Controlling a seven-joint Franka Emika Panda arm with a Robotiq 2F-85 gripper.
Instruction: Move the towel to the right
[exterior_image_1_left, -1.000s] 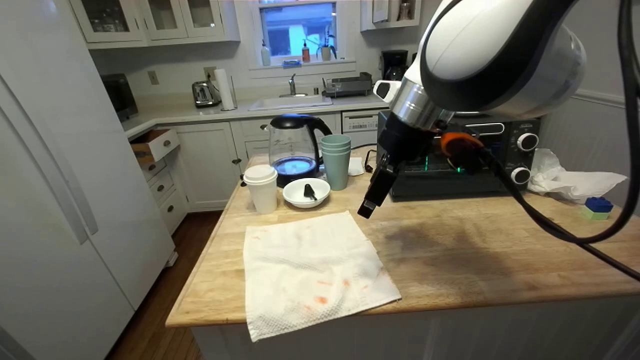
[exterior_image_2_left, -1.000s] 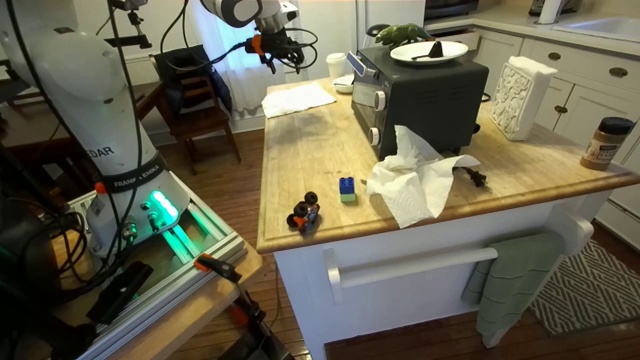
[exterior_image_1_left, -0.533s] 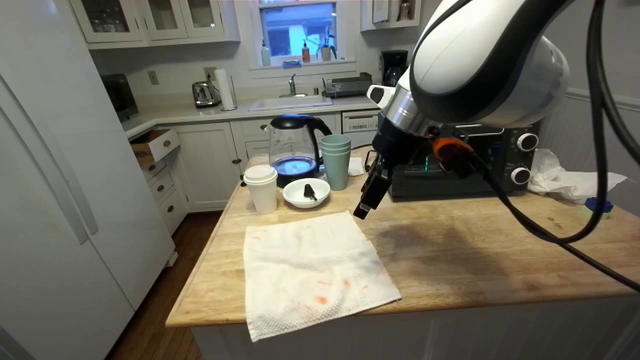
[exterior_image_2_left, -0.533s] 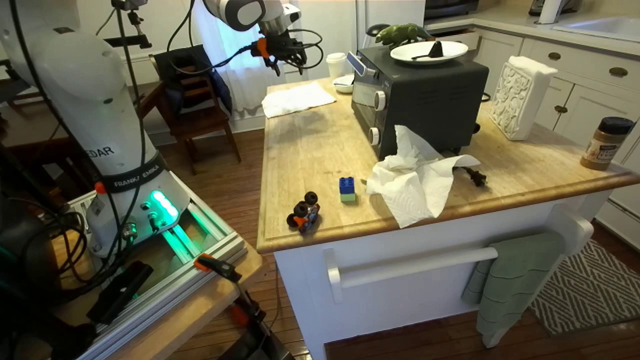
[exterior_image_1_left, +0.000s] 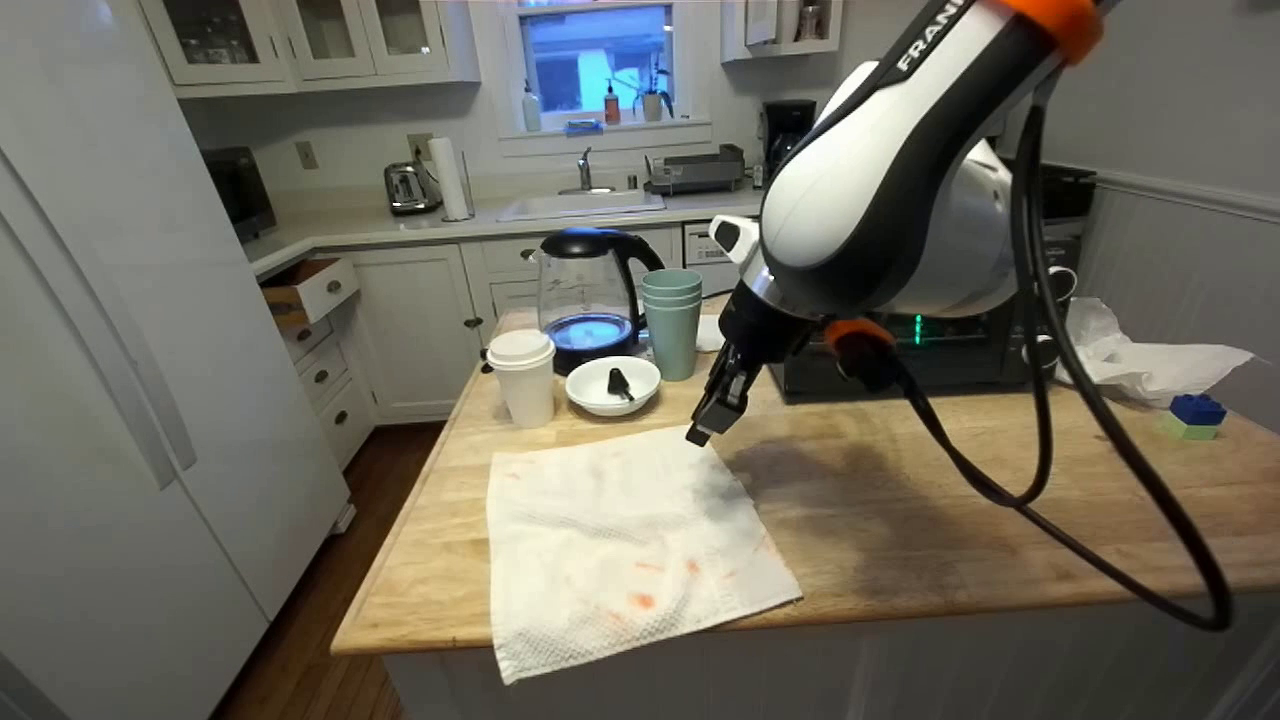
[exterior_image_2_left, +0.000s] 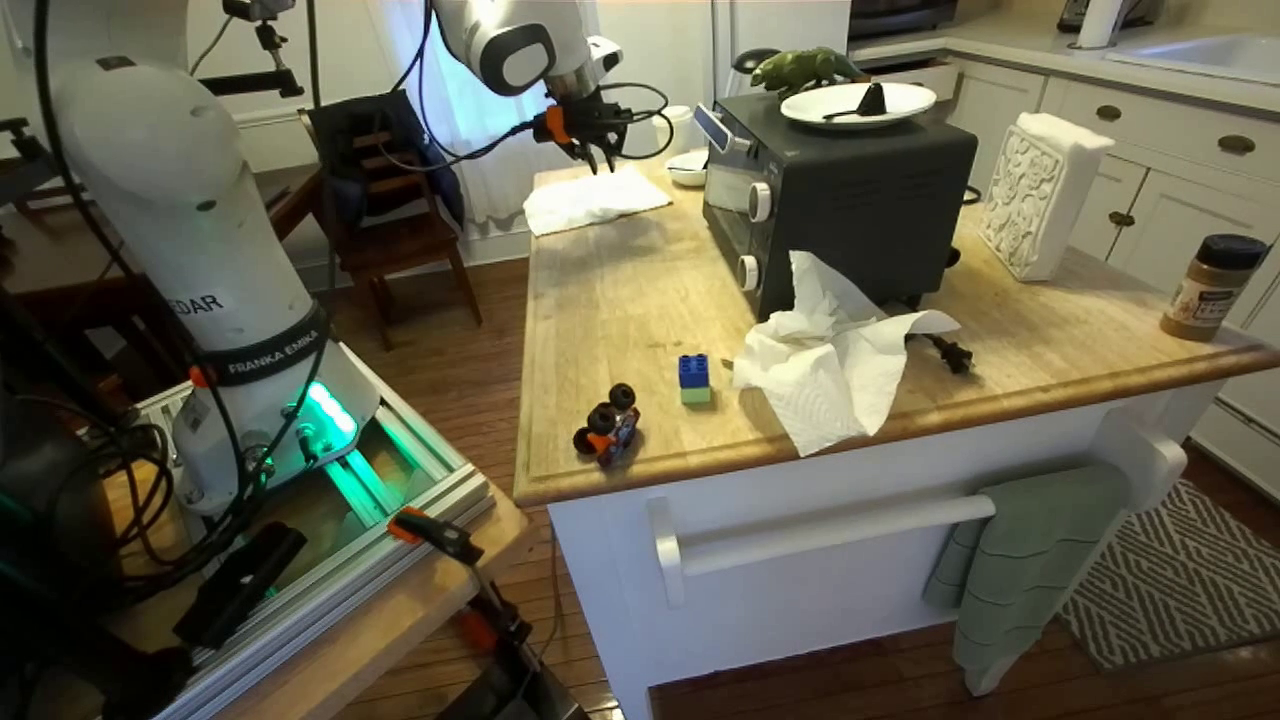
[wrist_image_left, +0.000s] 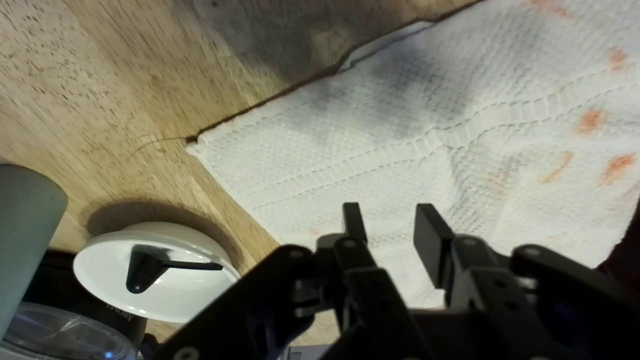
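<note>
Your jaws hang parted, with nothing between them; the towel (exterior_image_1_left: 630, 550) lies ungrasped and spread below them on the worktop (exterior_image_2_left: 640, 310). Positioning appears well advanced, while the grasp, the move to the right and the release remain, it seems, for you to perform.

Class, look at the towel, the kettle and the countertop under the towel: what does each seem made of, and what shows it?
Towel: matte fabric, probably cotton; the wrist view shows a textured weave with banding.
Kettle: clear, glossy body, likely glass, though plastic is possible; the background shows through it.
Countertop: wood, smooth, perhaps lightly sealed; streaky grain shows across it.
</note>
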